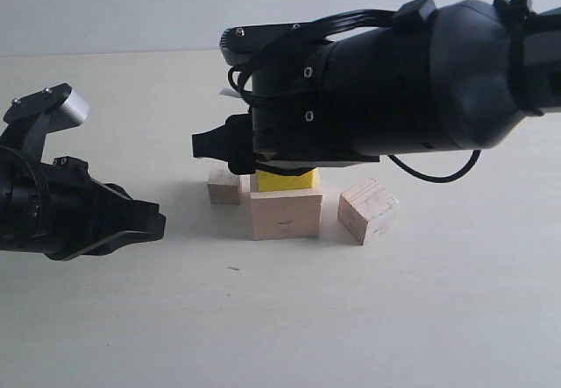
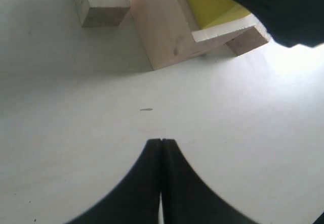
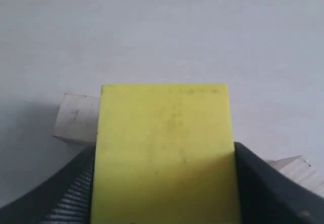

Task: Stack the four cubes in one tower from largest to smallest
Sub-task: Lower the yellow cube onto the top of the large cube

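The right jaws pinch the yellow cube (image 3: 164, 153), seated atop the large cube (image 1: 286, 215). The small cube (image 1: 223, 186) stands just beside the large cube's left (the medium cube (image 1: 368, 211) near its right). The left jaws, pressed together, hang farther left.

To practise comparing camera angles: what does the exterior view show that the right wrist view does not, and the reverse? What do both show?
Only the exterior view: the shut left end effector, and the large wood cube under the yellow cube.
Only the right wrist view: the fingers of the right end effector against opposite sides of the yellow cube.
Both: the yellow cube and the small wood cube beside the stack.
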